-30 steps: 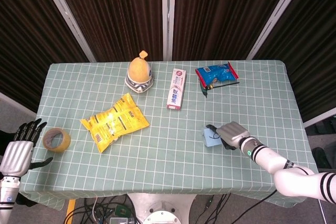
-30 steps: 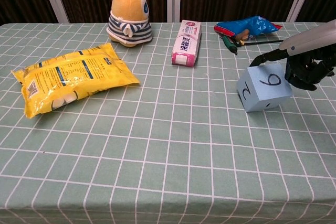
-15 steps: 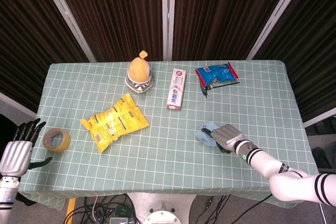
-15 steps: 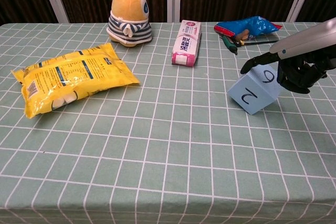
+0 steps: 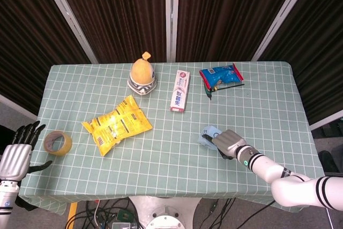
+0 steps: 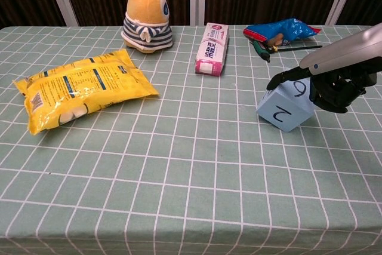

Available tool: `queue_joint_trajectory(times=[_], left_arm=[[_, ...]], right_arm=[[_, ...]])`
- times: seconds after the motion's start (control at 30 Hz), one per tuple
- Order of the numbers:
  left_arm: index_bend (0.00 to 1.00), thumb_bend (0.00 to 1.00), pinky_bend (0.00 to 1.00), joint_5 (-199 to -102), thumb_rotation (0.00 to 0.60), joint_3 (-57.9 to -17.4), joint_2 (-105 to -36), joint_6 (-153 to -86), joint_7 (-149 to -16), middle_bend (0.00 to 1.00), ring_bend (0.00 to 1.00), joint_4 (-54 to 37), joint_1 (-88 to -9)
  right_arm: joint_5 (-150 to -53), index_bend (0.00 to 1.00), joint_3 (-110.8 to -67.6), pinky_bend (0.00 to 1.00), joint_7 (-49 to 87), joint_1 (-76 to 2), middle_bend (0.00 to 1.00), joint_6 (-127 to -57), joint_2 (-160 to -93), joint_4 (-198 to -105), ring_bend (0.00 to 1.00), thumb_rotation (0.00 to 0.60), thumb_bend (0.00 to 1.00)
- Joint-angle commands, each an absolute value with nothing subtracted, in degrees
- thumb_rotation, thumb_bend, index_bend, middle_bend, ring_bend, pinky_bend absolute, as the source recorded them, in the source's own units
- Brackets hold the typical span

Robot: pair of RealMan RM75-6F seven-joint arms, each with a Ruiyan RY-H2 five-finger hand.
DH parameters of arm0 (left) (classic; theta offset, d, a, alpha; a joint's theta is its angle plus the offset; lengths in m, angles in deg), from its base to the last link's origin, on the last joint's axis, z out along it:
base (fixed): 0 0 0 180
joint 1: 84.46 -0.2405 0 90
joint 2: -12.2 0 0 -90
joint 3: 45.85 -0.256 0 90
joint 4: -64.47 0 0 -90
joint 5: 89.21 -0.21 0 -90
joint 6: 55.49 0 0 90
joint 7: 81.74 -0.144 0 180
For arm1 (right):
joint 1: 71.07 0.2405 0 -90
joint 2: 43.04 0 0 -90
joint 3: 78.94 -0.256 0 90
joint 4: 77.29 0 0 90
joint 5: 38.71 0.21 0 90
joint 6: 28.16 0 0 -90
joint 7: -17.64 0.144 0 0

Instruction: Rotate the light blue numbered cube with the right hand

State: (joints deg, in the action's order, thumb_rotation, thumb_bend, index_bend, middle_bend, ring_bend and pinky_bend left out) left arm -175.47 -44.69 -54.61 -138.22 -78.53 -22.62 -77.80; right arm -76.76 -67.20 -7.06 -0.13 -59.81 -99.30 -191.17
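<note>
The light blue numbered cube [image 6: 285,106] sits toward the near right part of the desk [image 6: 179,177], well in front of the blue snack packet [image 6: 280,30], tipped onto an edge with its "2" face turned to the chest camera and a "6" on the upper face. The right hand [image 6: 334,85] grasps the cube from its far right side, one dark finger [image 6: 286,77] hooked over the top edge and the rest curled behind. Judgement: to finish the turn cleanly, contact should stay on opposite faces and the cube be set flat before letting go; a slip would let it topple back. Against the frame one second earlier, the cube has swung leftward and tilted, the "2" now facing front. The left hand [image 5: 16,156] hangs off the desk's left edge, fingers apart and holding nothing, beside the tape roll [image 5: 57,142], unchanged.
</note>
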Motion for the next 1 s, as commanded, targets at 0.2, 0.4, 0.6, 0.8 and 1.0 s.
queue_joint_trajectory(times=[0.2, 0.4, 0.6, 0.8, 1.0], left_arm=[[0.07, 0.0, 0.01, -175.4, 0.6, -44.6, -54.6, -138.3, -78.6, 0.0, 0.0, -22.6, -77.9], [0.07, 0.0, 0.01, -175.4, 0.6, -44.6, -54.5, -138.4, -78.7, 0.0, 0.0, -22.8, -77.9], [0.07, 0.0, 0.01, -175.4, 0.6, -44.5, -54.2, -138.6, -78.9, 0.0, 0.0, -23.1, -78.0], [0.07, 0.0, 0.01, -175.2, 0.6, -44.5, -54.5, -138.5, -78.7, 0.0, 0.0, -22.8, -78.0], [0.07, 0.0, 0.01, -175.2, 0.6, -44.5, -54.6, -138.4, -78.9, 0.0, 0.0, -22.7, -78.0]], right_arm=[[-77.1, 0.04, -65.8, 0.69, -8.0, 1.0, 0.92, -60.8, -98.8, -193.1, 0.8, 0.6, 1.0], [-77.1, 0.05, -65.3, 0.69, -7.5, 1.2, 0.92, -60.8, -98.8, -193.2, 0.8, 0.6, 1.0], [-78.3, 0.06, -65.4, 0.69, -6.7, 0.9, 0.92, -60.7, -98.7, -193.2, 0.8, 0.6, 1.0], [-80.5, 0.0, -66.6, 0.69, -5.1, -0.6, 0.92, -63.1, -98.5, -194.2, 0.8, 0.6, 1.0], [-88.9, 0.0, -70.5, 0.7, -0.4, -6.6, 0.92, -69.1, -97.9, -195.5, 0.8, 0.6, 1.0]])
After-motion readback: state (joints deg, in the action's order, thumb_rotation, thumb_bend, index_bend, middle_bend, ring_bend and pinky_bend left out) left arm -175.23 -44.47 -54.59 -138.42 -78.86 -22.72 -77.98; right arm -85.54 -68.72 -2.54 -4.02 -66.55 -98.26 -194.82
